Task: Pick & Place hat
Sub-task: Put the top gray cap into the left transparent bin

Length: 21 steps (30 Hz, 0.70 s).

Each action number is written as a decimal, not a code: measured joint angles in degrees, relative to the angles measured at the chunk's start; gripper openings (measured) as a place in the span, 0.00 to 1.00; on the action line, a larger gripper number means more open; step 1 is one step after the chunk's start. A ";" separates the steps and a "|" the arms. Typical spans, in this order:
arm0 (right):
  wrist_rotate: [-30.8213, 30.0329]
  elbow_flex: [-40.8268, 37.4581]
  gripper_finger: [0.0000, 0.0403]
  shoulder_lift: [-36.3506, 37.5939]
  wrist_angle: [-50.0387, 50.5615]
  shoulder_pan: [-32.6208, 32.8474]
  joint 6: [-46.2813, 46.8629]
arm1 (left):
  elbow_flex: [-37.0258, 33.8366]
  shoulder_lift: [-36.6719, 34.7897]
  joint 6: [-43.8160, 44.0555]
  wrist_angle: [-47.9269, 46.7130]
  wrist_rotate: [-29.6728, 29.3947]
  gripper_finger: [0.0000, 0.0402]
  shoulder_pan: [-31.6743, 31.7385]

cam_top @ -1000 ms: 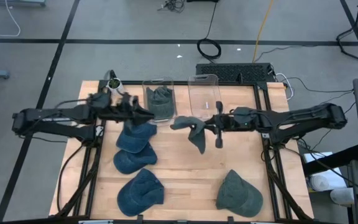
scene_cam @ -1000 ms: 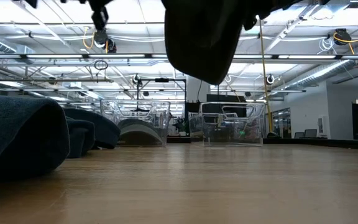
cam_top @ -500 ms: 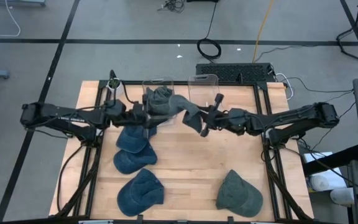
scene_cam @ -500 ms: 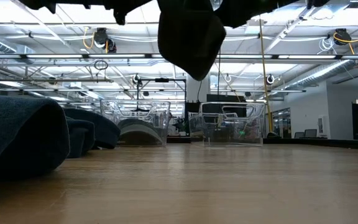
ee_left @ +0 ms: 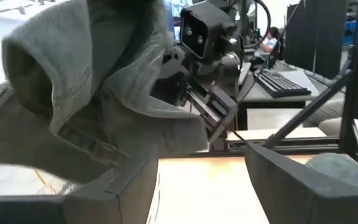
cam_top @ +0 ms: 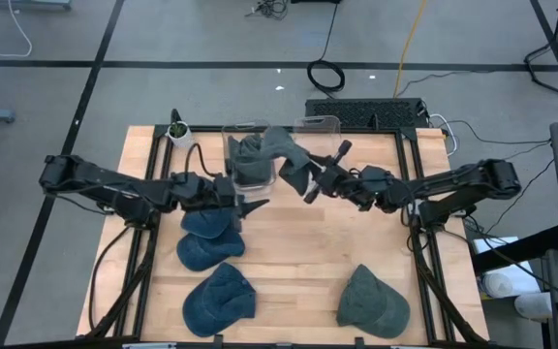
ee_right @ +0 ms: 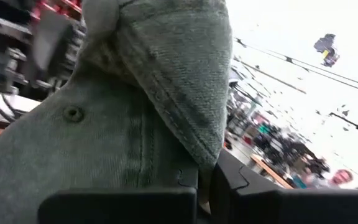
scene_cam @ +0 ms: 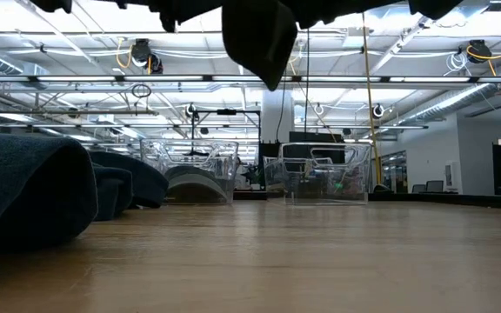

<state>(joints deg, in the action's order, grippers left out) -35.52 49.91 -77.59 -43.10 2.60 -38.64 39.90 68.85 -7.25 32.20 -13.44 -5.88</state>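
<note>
Right tool carries a grey-green hat at the clear bin

The right tool (cam_top: 310,186) is pinched tight on the hat (cam_top: 287,157), which hangs over the bin (cam_top: 248,161) rim just ahead of it; the left tool (cam_top: 245,207), fingers spread and holding nothing, sits close below above the counter (cam_top: 298,271).
</note>
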 joint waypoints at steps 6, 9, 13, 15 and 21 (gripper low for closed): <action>1.08 0.00 0.00 -1.09 -0.32 0.03 -0.01 | 0.00 4.14 -3.17 8.89 -0.24 0.63 0.06; 1.18 0.00 0.00 -1.10 -0.34 0.01 -0.01 | 0.00 5.23 -3.27 12.31 -1.53 0.63 0.18; 1.28 0.00 0.00 -1.08 -0.41 0.03 -0.01 | 0.79 6.73 -3.93 14.63 -5.13 0.63 0.35; 1.30 0.00 0.00 -1.08 -0.51 0.03 0.28 | 1.55 7.45 -4.46 14.50 -5.38 0.63 0.77; 2.39 0.00 0.00 -1.06 -0.41 0.01 0.42 | 5.07 11.66 -4.45 14.63 -5.55 0.63 2.08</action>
<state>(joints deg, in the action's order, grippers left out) -33.14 49.91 -78.65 -43.51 2.61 -38.22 44.97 80.51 -11.70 46.82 -18.99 -3.80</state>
